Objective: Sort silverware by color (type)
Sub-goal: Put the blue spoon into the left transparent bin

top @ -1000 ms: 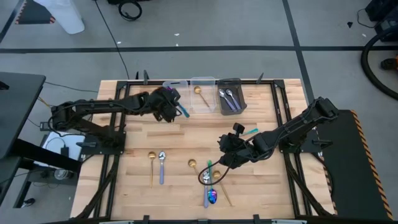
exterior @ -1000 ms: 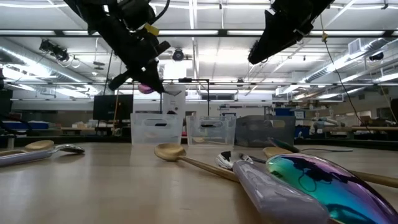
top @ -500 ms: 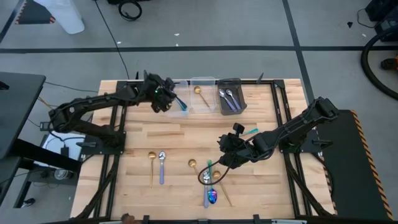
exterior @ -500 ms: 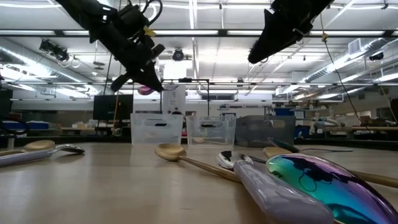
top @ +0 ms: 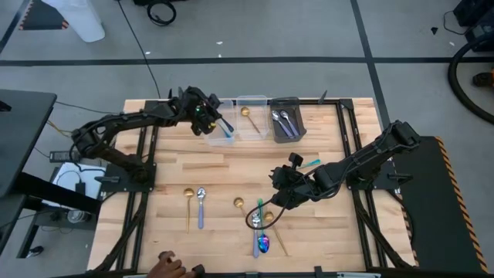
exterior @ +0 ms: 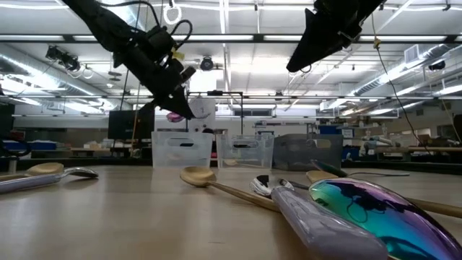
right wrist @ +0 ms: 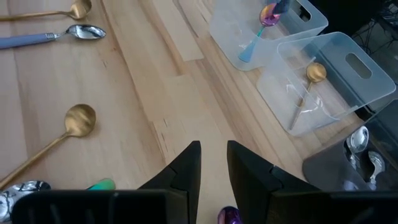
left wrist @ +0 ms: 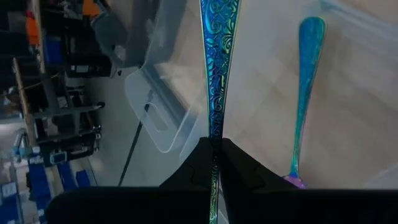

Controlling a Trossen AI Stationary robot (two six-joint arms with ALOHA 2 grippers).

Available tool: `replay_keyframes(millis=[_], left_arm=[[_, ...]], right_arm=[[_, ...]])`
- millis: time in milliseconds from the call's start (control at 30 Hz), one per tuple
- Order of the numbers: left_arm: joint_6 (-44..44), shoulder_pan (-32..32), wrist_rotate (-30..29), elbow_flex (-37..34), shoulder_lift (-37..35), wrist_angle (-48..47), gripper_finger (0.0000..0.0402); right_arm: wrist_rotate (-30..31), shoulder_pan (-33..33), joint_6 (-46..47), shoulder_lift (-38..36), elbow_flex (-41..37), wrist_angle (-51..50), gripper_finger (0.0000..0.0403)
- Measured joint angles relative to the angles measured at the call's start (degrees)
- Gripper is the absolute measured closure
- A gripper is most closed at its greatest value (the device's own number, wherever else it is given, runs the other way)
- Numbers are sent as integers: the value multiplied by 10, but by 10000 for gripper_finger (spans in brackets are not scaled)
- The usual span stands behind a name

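My left gripper (top: 210, 117) is over the left clear bin (top: 221, 133) at the table's far edge, shut on a teal-handled iridescent spoon (left wrist: 217, 68). In the left wrist view a second teal spoon (left wrist: 305, 93) shows beside it in that bin. My right gripper (top: 275, 185) hangs above mid-table. A purple spoon bowl (right wrist: 227, 215) shows between its fingers, and a teal handle (top: 311, 162) sticks out beside its wrist. More silverware lies on the table: gold (top: 187, 207), silver (top: 201, 207), gold (top: 239, 203), and a crossed pile (top: 261, 225). My left gripper pinches the spoon's embossed handle (left wrist: 215, 134) between its two fingers. The handle runs on forward past the fingertips, along the fingers. The fingers slant down from the table's left. The spoon is clear of the table, its handle end over the bin. My right gripper holds nothing. The fingertips (right wrist: 189, 158) stand apart with bare table showing between them. The purple spoon lies on the table below.
A middle clear bin (top: 256, 130) holds a gold spoon (top: 247, 114). A dark grey bin (top: 296, 110) holds silver spoons (top: 284, 120). A person's hand (top: 166, 267) is at the table's near edge.
My left gripper has swung toward the table's far edge and a little down with the spoon, from beside the left clear bin to over it. The spoon stays pinched and clear. A person's hand has appeared at the near edge.
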Motion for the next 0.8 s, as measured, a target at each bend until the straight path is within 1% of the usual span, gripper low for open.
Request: replay_keyframes(millis=[167, 400, 800], left_arm=[[46, 11, -2, 0, 23, 10, 381], [47, 17, -4, 0, 56, 7, 381], [48, 2, -5, 0, 119, 7, 381]], right_arm=[[0, 0, 0, 0, 0, 0, 314], [0, 0, 0, 0, 0, 1, 314], [-2, 0, 0, 0, 0, 2, 314]])
